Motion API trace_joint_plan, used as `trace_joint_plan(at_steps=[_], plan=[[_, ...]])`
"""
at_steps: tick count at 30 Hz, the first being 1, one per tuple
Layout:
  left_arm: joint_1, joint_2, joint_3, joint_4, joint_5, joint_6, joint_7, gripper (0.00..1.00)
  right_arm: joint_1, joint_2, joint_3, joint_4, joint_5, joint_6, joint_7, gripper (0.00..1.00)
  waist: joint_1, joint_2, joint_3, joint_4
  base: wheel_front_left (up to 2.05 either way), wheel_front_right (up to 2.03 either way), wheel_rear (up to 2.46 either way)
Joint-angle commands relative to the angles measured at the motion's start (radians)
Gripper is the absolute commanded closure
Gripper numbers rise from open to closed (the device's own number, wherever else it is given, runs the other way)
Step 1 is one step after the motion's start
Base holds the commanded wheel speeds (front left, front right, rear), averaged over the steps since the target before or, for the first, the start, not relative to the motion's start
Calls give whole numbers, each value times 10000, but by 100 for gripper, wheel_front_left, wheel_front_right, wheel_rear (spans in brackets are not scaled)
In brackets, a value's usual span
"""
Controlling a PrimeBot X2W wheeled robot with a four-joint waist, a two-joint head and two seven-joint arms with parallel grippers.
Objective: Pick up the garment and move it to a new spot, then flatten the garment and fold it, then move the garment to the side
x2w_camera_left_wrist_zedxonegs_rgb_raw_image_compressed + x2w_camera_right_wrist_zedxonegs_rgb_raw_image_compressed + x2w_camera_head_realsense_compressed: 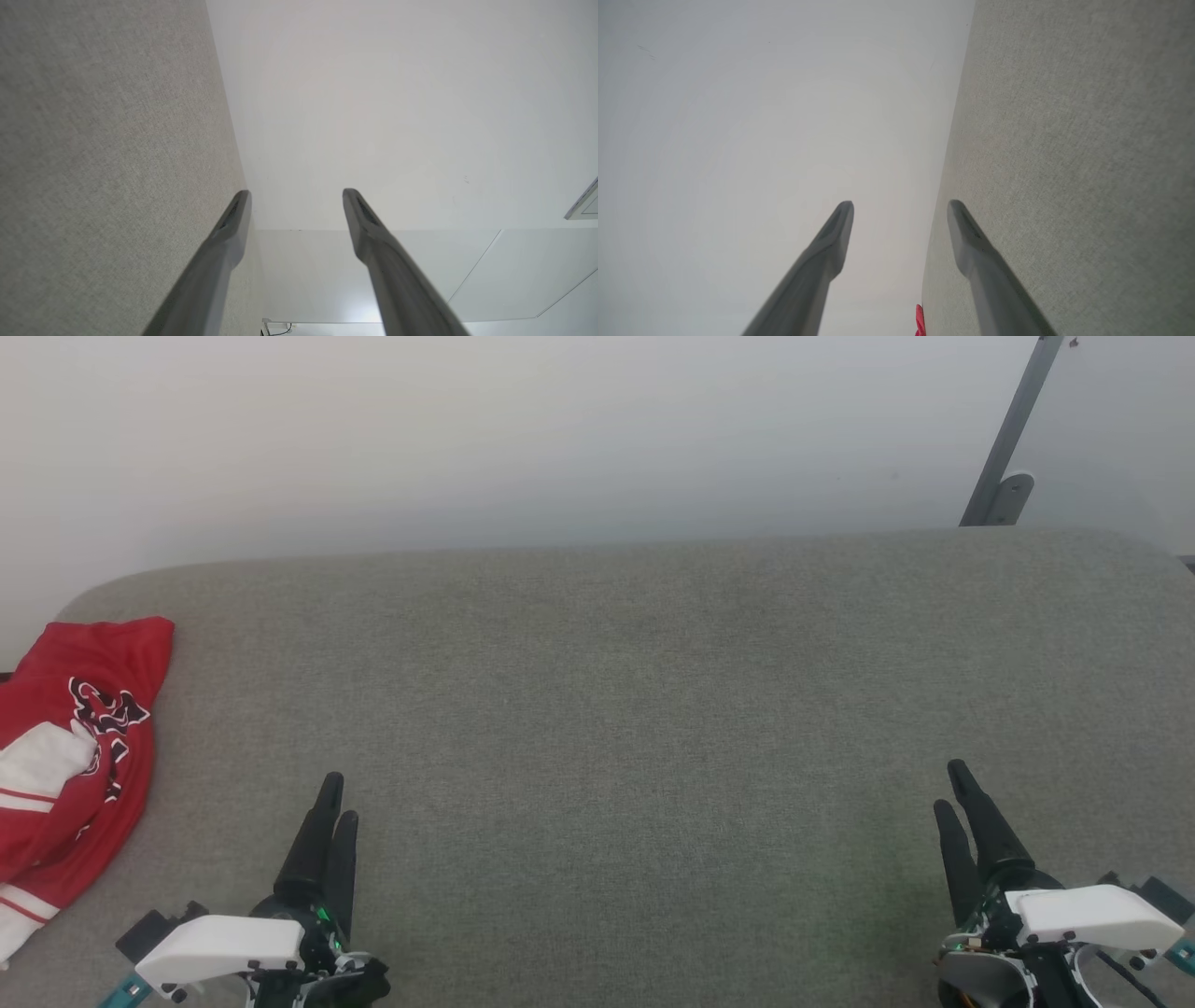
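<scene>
Over fabric [597, 709], 2 tools [341, 796] [948, 786] parted, empty

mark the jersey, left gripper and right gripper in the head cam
red jersey [47, 765], head view, on the white sleeve.
left gripper [340, 798], head view, midway between its fingertips.
right gripper [949, 787], head view, midway between its fingertips.

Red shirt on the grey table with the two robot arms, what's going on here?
Nothing is held right now. The red shirt lies rumpled at the far left edge of the grey table, chest lettering showing. The left pincer and right pincer both hover open near the front edge, apart from the shirt, the left one nearer to it.
</scene>
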Motion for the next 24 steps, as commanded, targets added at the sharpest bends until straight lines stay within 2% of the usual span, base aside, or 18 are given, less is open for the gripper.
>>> trace_joint_plan(at_steps=[1,8,12,17,24], plan=[[-110,44,-22,-221,40,32,-47,0,-284,-73,28,-189,-69,0,-58,0,0,0,1,-1,0,0,0],[-30,186,-217,-499,407,118,-372,0,-379,-250,271,-204,-503,1,-388,0,0,0,16,-30,0,0,0],[10,341,-304,-586,991,258,-588,0,-477,-425,431,-136,-1001,1,-590,0,0,0,22,-37,0,0,0],[60,526,-397,-623,2120,537,-822,0,-652,-691,635,28,-1930,1,-821,0,0,0,19,-49,0,0,0],[151,656,-318,-693,4048,842,-1088,0,-881,-1005,828,361,-3912,1,-1022,0,0,0,-11,-76,0,0,0]])
